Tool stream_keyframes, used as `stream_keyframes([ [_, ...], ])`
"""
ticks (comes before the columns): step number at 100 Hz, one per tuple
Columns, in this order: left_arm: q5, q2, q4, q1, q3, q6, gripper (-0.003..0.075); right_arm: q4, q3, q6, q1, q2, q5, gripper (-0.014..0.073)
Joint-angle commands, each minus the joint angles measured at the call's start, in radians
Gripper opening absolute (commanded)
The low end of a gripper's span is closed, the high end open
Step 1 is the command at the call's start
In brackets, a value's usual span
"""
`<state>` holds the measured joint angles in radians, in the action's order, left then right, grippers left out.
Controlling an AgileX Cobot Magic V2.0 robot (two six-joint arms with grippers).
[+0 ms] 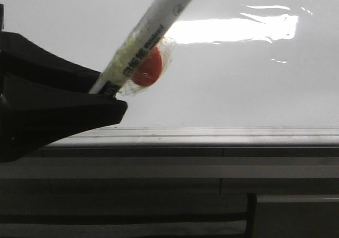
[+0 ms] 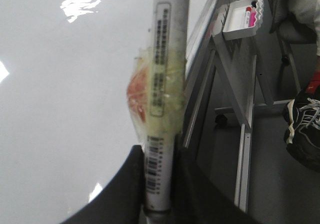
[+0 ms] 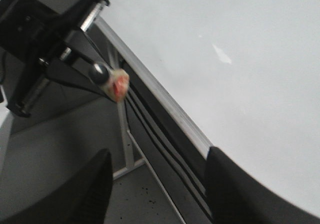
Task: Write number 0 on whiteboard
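A marker (image 1: 153, 26) was held clamped between the jaws of the left gripper (image 2: 159, 196), its barrel running out from the jaws over the whiteboard (image 1: 238, 84). The right gripper (image 3: 157, 184) was seen with its jaws spread wide and nothing between them, near the board's rim (image 3: 165, 102). No stroke of the number 0 could be found on the parts of the board that were shown. The tip lay out of view, so contact with the board could not be judged.

Slipping was judged the chief risk: the barrel was a smooth white cylinder, gripped only near one end, and sideways drag from writing could have twisted it in the jaws. A red lump (image 1: 148, 68) was bound to the barrel just beyond the jaws by crinkled yellowish tape (image 2: 172, 99); loosening of that soft wrap could have shifted the pen. Too little pressure could have left gaps in the oval; too much could have skidded the tip on the glossy, reflective surface. The rim was dull grey metal, straight and ridged.
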<state>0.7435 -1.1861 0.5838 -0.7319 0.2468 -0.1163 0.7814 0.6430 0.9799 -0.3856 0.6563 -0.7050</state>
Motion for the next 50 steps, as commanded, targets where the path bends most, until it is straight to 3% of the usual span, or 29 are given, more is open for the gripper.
stream_keyframes([
  [1, 0.029, 0.020, 0.007, -0.004, 0.046, 0.000, -0.0020, 0.100, 0.079, 0.088, -0.027, 0.073, 0.029, 0.0360],
  [34, 0.018, 0.020, 0.017, -0.004, 0.069, 0.000, -0.0020, 0.106, 0.224, 0.137, -0.194, 0.308, 0.026, 0.0360],
  [50, 0.017, 0.020, 0.017, -0.004, 0.069, 0.000, -0.0020, 0.106, 0.264, 0.138, -0.221, 0.393, 0.028, 0.0360],
])
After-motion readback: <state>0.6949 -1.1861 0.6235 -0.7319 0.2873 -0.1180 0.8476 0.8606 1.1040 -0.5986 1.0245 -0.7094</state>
